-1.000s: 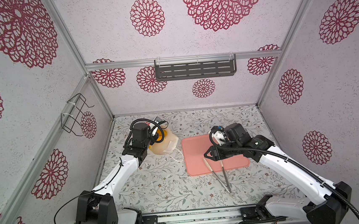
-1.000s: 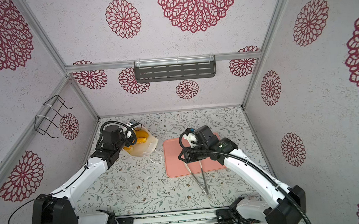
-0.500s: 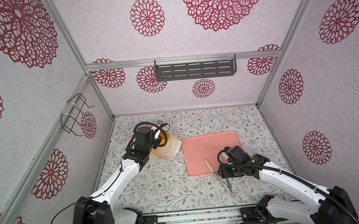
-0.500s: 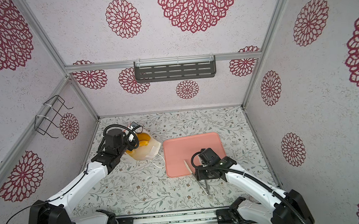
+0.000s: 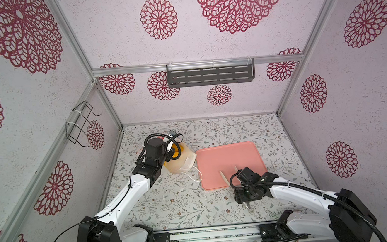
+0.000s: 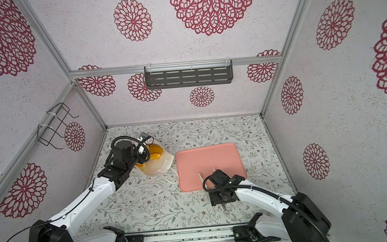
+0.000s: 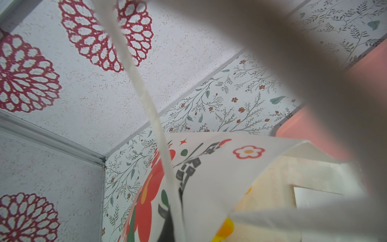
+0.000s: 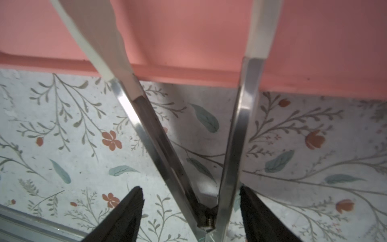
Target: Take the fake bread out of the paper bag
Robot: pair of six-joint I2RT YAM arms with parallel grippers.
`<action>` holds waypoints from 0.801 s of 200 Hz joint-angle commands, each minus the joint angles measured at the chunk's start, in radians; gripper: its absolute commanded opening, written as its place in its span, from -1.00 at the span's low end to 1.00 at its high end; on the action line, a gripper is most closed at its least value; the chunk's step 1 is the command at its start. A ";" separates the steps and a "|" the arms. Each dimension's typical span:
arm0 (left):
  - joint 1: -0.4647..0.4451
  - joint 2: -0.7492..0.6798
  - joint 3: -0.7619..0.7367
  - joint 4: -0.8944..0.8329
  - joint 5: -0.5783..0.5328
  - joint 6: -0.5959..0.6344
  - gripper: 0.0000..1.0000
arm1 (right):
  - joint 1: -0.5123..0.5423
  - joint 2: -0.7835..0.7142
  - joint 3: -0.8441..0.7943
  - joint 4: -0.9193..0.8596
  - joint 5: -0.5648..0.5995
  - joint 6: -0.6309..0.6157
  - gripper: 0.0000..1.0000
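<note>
The white paper bag [image 5: 182, 166] [image 6: 156, 169] stands left of centre on the floor, its mouth pulled open. My left gripper [image 5: 164, 152] [image 6: 141, 154] sits at the bag's rim, shut on the paper; its fingers are hidden. Glossy orange fake bread [image 6: 155, 153] shows inside the bag, and a yellow patch of fake bread [image 7: 226, 228] shows in the left wrist view past the printed paper bag [image 7: 209, 178]. My right gripper [image 5: 245, 201] [image 6: 221, 202] [image 8: 190, 188] is open low over the table, straddling the hinge end of metal tongs [image 8: 207, 222].
A flat pink tray [image 5: 228, 156] [image 6: 209, 158] [image 8: 188, 31] lies right of the bag, with the tongs' tips [image 5: 224, 178] resting on its near edge. A white cord handle [image 5: 198, 176] trails from the bag toward the tray. Walls close in on three sides.
My right arm has drawn back from above the tray and come down over the tongs' hinge end, its jaws wider. The left arm has shifted slightly with the bag.
</note>
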 commanded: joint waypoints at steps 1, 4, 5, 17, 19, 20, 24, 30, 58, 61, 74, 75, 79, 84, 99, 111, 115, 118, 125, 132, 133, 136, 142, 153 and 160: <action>-0.009 -0.032 -0.005 0.020 -0.008 -0.010 -1.00 | 0.016 0.036 0.018 0.016 0.044 -0.003 0.39; -0.010 -0.033 -0.005 0.020 -0.008 -0.010 -1.00 | 0.017 0.041 0.018 0.016 0.051 -0.001 0.37; -0.010 -0.033 -0.006 0.020 -0.009 -0.009 -1.00 | 0.017 0.042 0.019 0.017 0.054 0.000 0.36; -0.010 -0.035 -0.006 0.021 -0.010 -0.008 -1.00 | 0.019 0.064 0.018 0.025 0.071 0.000 0.27; -0.011 -0.035 -0.006 0.020 -0.011 -0.009 -1.00 | 0.019 0.069 0.019 0.027 0.074 -0.001 0.26; -0.011 -0.035 -0.006 0.020 -0.011 -0.009 -1.00 | 0.019 0.070 0.019 0.028 0.073 -0.001 0.25; -0.011 -0.036 -0.006 0.020 -0.011 -0.008 -1.00 | 0.021 0.077 0.020 0.030 0.079 -0.001 0.23; -0.011 -0.039 -0.007 0.020 -0.011 -0.009 -1.00 | 0.023 0.085 0.023 0.032 0.090 0.002 0.19; -0.011 -0.044 -0.010 0.023 -0.012 -0.007 -1.00 | 0.032 0.110 0.030 0.046 0.123 0.005 0.04; -0.011 -0.044 -0.011 0.023 -0.011 -0.007 -1.00 | 0.034 0.113 0.031 0.047 0.125 0.005 0.03; -0.012 -0.047 -0.013 0.024 -0.014 -0.005 -1.00 | 0.035 0.118 0.031 0.049 0.133 0.005 -0.07; -0.011 -0.047 -0.013 0.024 -0.015 -0.005 -1.00 | 0.035 0.118 0.032 0.049 0.133 0.005 -0.08; -0.012 -0.049 -0.013 0.023 -0.015 -0.005 -1.00 | 0.036 0.120 0.033 0.047 0.133 0.005 -0.11; -0.012 -0.050 -0.014 0.023 -0.015 -0.005 -1.00 | 0.036 0.120 0.034 0.042 0.134 0.008 -0.15; -0.012 -0.055 -0.015 0.023 -0.014 -0.003 -1.00 | 0.038 0.100 0.051 0.018 0.139 0.014 -0.24; -0.012 -0.058 -0.013 0.020 -0.015 -0.002 -1.00 | 0.039 0.059 0.074 -0.005 0.145 0.013 -0.26; -0.013 -0.061 -0.013 0.021 -0.015 -0.001 -1.00 | 0.038 0.042 0.085 -0.017 0.148 0.012 -0.26; -0.013 -0.061 -0.013 0.020 -0.015 0.001 -1.00 | 0.037 0.026 0.093 -0.026 0.153 0.010 -0.26; -0.013 -0.065 -0.012 0.018 -0.017 0.002 -1.00 | 0.035 -0.005 0.120 -0.045 0.166 0.003 -0.26; -0.013 -0.067 -0.009 0.017 -0.018 0.004 -1.00 | 0.028 -0.030 0.152 -0.065 0.176 -0.009 -0.26; -0.013 -0.067 -0.009 0.017 -0.018 0.004 -1.00 | 0.026 -0.034 0.157 -0.068 0.177 -0.010 -0.26; -0.013 -0.069 -0.009 0.015 -0.017 0.004 -1.00 | 0.020 -0.042 0.170 -0.077 0.179 -0.016 -0.26; -0.014 -0.070 -0.007 0.014 -0.017 0.004 -1.00 | -0.001 -0.052 0.200 -0.094 0.176 -0.028 -0.26; -0.014 -0.070 -0.001 0.013 -0.017 0.000 -1.00 | -0.070 -0.053 0.254 -0.125 0.154 -0.063 -0.26; -0.014 -0.069 0.003 0.012 -0.015 -0.004 -1.00 | -0.127 -0.043 0.287 -0.138 0.139 -0.095 -0.26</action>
